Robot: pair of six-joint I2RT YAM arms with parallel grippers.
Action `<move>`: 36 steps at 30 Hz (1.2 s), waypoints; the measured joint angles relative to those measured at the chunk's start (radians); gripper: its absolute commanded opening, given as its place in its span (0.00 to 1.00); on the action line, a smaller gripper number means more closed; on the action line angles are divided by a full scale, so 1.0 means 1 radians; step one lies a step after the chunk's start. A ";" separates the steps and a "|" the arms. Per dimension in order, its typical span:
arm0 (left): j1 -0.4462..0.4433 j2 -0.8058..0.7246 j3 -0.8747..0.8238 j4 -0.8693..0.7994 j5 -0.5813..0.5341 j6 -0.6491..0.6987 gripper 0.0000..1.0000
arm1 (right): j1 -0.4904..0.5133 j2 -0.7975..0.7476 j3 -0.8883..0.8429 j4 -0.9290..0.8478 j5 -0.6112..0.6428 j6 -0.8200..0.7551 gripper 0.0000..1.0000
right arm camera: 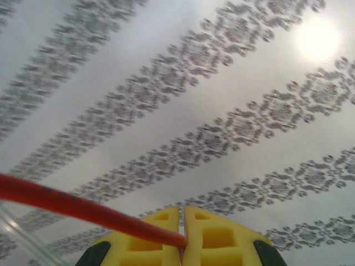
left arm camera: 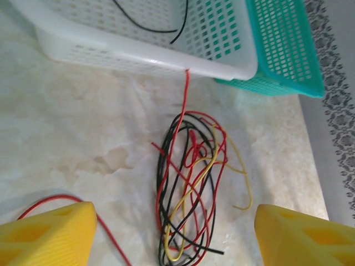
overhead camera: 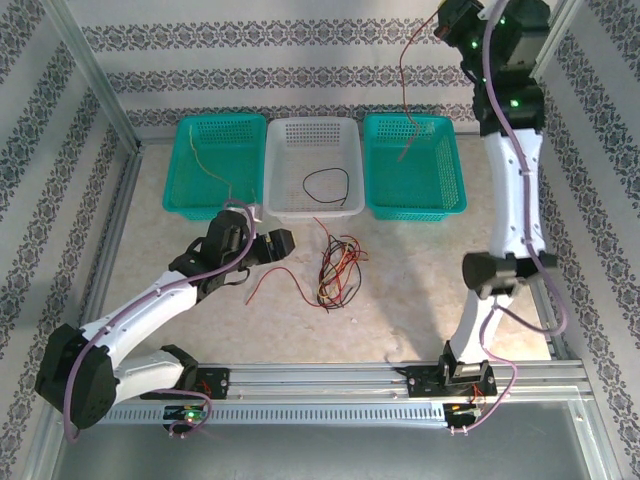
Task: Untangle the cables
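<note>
Red cable (right arm camera: pixel 66 203) in right claw (right arm camera: pixel 182 224) (wrist close-up)

— Left arm (overhead camera: pixel 150 305)?
— Bent low, reaching forward; left end effector (left arm camera: pixel 175 221) spread wide.
— Right arm (overhead camera: pixel 510 190)?
— Stretched high and far; right end effector (right arm camera: pixel 182 238) pinched tight on a red cable (right arm camera: pixel 83 206).

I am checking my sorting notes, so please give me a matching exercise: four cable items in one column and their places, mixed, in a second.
Things
1. single black cable
2. yellow cable
3. red cable in the shut right hand
4. tangled bundle

Places
A. on the table, before the baskets
B. in the left teal basket
C. hanging over the right teal basket
D. in the white basket

Pairs: 1-D, 2-B, 3-C, 4-A
</note>
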 measured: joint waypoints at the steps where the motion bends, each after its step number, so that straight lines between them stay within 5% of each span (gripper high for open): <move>1: 0.001 0.002 0.000 -0.012 0.000 0.003 0.73 | -0.011 0.039 0.027 -0.023 0.000 0.000 0.00; 8: 0.007 -0.002 0.000 -0.066 -0.001 0.026 0.73 | -0.038 0.099 -0.180 -0.095 0.000 0.002 0.00; 13: 0.008 -0.008 0.000 -0.077 0.001 0.037 0.72 | -0.035 0.092 -0.377 -0.111 -0.007 0.002 0.29; 23: 0.007 -0.034 0.000 -0.150 -0.008 0.041 0.72 | 0.019 0.049 -0.592 -0.229 0.075 -0.058 0.52; 24: 0.007 -0.039 0.000 -0.159 -0.011 0.041 0.73 | 0.034 0.050 -0.596 -0.246 0.094 -0.072 0.62; 30: 0.008 -0.060 0.000 -0.206 -0.043 0.041 0.73 | 0.164 0.093 -0.526 -0.363 0.215 -0.156 0.62; 34: 0.008 -0.060 0.000 -0.235 -0.056 0.041 0.72 | 0.223 0.193 -0.393 -0.427 0.246 -0.182 0.43; 36: 0.008 -0.060 0.000 -0.240 -0.056 0.041 0.72 | 0.228 0.241 -0.350 -0.444 0.236 -0.178 0.52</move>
